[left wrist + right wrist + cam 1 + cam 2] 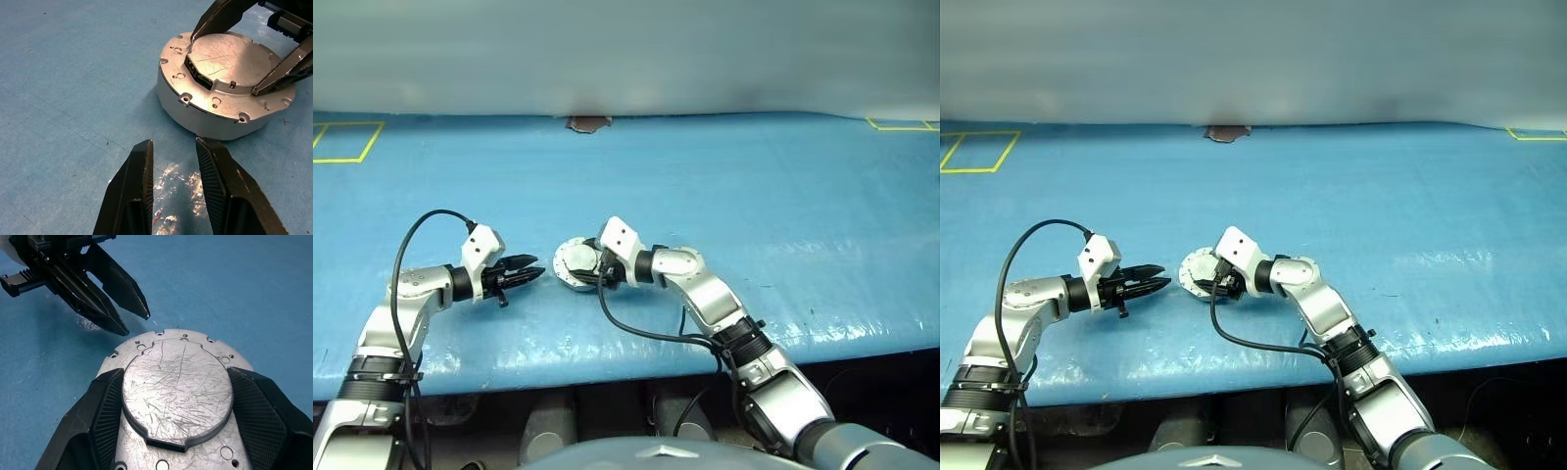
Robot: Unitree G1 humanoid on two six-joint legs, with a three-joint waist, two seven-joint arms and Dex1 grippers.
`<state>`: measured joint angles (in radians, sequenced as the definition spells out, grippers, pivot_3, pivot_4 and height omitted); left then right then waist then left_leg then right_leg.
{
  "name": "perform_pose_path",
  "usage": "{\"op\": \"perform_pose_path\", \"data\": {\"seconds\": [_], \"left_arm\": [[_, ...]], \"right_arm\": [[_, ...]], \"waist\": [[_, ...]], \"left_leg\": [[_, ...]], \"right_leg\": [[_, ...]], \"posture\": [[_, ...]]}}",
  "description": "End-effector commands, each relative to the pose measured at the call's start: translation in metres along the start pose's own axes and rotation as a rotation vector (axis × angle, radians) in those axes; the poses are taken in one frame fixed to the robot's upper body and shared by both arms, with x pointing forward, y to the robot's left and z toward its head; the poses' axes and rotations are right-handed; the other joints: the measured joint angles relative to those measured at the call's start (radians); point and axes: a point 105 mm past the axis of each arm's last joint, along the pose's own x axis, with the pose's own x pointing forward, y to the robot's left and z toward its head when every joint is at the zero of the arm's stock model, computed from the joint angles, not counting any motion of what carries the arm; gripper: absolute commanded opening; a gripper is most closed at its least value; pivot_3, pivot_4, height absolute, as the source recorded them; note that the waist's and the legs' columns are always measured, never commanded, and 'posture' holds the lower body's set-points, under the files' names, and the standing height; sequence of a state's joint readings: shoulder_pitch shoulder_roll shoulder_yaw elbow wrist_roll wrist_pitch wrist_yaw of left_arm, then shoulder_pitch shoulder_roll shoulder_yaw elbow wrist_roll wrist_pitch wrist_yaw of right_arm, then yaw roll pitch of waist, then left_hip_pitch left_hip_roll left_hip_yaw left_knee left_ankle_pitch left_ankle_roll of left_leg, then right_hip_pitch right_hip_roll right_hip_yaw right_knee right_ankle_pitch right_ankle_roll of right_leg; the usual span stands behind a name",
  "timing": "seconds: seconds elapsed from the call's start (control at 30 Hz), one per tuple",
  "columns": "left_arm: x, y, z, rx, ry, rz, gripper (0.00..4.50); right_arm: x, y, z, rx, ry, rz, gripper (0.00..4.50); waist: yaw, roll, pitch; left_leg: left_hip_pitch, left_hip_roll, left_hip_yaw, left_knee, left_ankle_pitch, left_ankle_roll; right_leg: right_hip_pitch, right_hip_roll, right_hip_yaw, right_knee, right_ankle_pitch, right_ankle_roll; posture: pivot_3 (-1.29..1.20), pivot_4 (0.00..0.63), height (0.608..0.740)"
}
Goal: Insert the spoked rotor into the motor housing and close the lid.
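While right gripper (176, 418) straddles the lid (177, 389), left wrist view shows a side notch.

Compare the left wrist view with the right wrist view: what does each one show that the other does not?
Left wrist view: the motor housing's side wall and the notch in the raised lid. Right wrist view: the right hand with a finger on each side of the lid, and the left hand from the front, empty. Both: the scratched grey lid and the blue table.
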<state>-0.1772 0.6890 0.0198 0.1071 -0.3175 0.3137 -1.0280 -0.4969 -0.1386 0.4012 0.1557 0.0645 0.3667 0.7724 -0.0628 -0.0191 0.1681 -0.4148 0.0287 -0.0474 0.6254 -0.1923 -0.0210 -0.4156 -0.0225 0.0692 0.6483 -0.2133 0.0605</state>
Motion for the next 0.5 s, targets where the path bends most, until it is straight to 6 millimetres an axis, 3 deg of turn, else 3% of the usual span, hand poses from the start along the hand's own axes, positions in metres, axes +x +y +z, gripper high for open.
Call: {"op": "perform_pose_path", "data": {"seconds": [0.03,0.5], "left_arm": [[0.0001,-0.0028,0.0121,0.045,-0.037,-0.012,1.5],[0.0015,-0.0047,0.0101,0.041,-0.037,-0.016,1.5]], "right_arm": [[0.0023,0.0049,0.0122,0.002,-0.028,0.041,3.02],[0.0006,0.0032,0.0074,-0.079,0.024,0.063,3.02]], "waist": [[0.0,0.0,0.0],[0.0,0.0,0.0]], "left_leg": [[0.0,0.0,0.0,0.0,0.0,0.0],[0.0,0.0,0.0,0.0,0.0,0.0]], "right_leg": [[0.0,0.0,0.0,0.0,0.0,0.0],[0.0,0.0,0.0,0.0,0.0,0.0]], "posture": [[0.0,0.15,0.74],[0.0,0.15,0.74]]}}
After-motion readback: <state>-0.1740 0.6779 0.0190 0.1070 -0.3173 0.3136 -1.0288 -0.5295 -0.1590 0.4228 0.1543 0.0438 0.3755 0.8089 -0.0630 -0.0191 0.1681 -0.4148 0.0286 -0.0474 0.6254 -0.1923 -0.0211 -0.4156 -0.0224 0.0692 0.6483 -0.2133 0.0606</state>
